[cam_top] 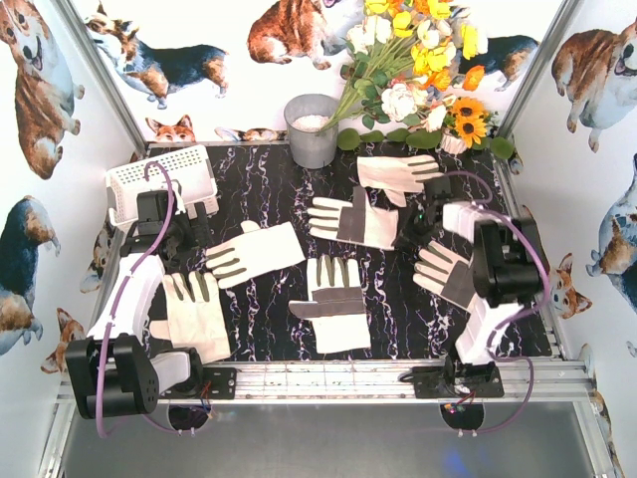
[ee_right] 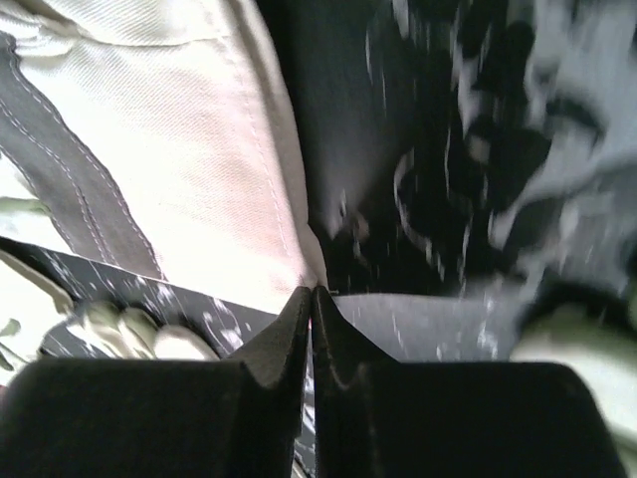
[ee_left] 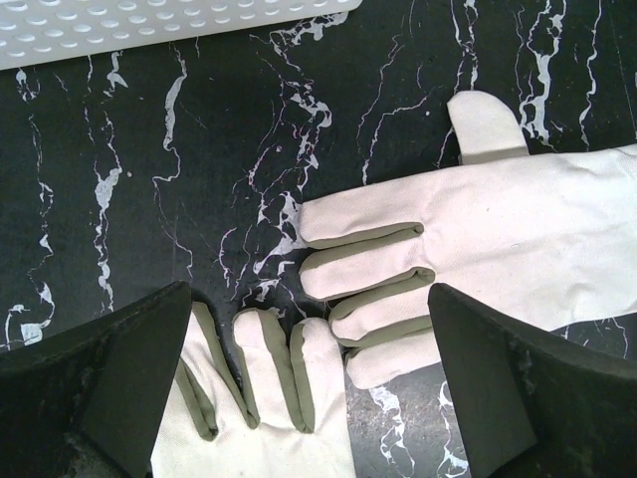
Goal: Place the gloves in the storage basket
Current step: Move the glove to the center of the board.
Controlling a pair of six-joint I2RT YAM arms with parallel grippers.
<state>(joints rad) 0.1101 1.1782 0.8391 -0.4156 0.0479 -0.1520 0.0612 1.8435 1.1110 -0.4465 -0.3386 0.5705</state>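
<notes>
Several cream-white gloves lie on the black marbled table. One glove (cam_top: 255, 254) lies left of centre and another (cam_top: 195, 315) at the near left. Their fingertips show in the left wrist view, one glove (ee_left: 498, 239) at the right and the other (ee_left: 259, 398) at the bottom. My left gripper (cam_top: 199, 227) (ee_left: 309, 299) hovers open above those fingertips. The storage basket (cam_top: 159, 179) (ee_left: 149, 25) stands at the far left. My right gripper (cam_top: 423, 217) (ee_right: 312, 291) is shut on the cuff edge of a grey-banded glove (cam_top: 353, 221) (ee_right: 199, 149).
More gloves (cam_top: 448, 274) lie at the far centre right (cam_top: 398, 174), near centre (cam_top: 333, 299) and beside the right arm. A grey metal bucket (cam_top: 312, 129) and a bunch of flowers (cam_top: 418, 70) stand at the back. Printed walls close in both sides.
</notes>
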